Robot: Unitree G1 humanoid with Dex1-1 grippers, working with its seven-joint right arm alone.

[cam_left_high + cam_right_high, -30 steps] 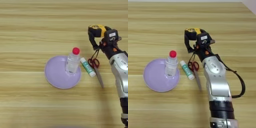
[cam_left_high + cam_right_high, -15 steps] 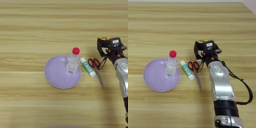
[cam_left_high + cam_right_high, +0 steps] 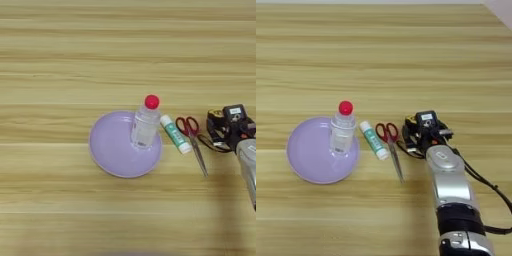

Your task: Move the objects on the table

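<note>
Near the right side of the light wooden worktop (image 3: pixel 381 55), the robot's black two-fingered pincer (image 3: pixel 415 134) sits low, pinching the yellow-and-black tape measure (image 3: pixel 412 121), of which only a sliver of yellow shows behind the fingers. Its silver forearm (image 3: pixel 448 180) runs back toward the bottom edge, with a black cable looping off to the right. Just left of the pincer lie the red-handled scissors (image 3: pixel 389 141), blades pointing toward the near edge, close enough to crowd that side. Beside them rests the white-and-green glue stick (image 3: pixel 372 140), lying slantwise. Further left is the round lilac plate (image 3: pixel 306 155), and the clear plastic bottle with a red cap (image 3: pixel 343 131) stands upright on its right part.
</note>
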